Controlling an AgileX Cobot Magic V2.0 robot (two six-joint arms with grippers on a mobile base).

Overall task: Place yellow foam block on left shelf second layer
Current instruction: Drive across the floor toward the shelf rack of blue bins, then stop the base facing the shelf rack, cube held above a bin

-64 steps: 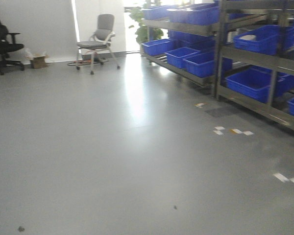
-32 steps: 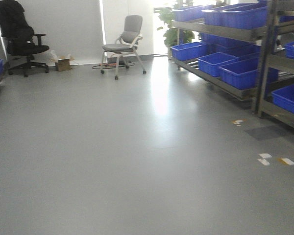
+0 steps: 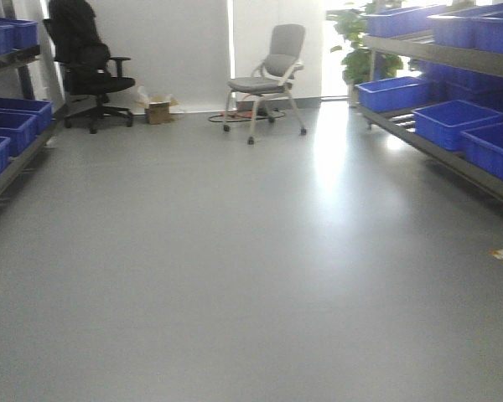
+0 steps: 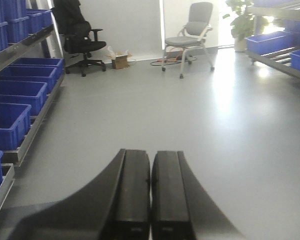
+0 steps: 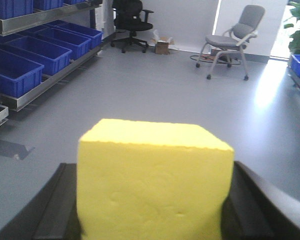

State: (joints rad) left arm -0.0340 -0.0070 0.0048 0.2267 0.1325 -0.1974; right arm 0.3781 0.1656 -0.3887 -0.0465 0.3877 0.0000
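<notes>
1. The right tool (image 5: 155,220) pinches the bright yellow matte foam cube (image 5: 155,170) above the grey floor (image 5: 165,95).
2. The left tool (image 4: 150,195) is empty, its fingers pressed together.
3. Likely step: carrying the cube. The steel left shelf (image 4: 37,122) stands well apart, at left.
4. Next: approach the shelf and raise the cube to its second layer.
</notes>
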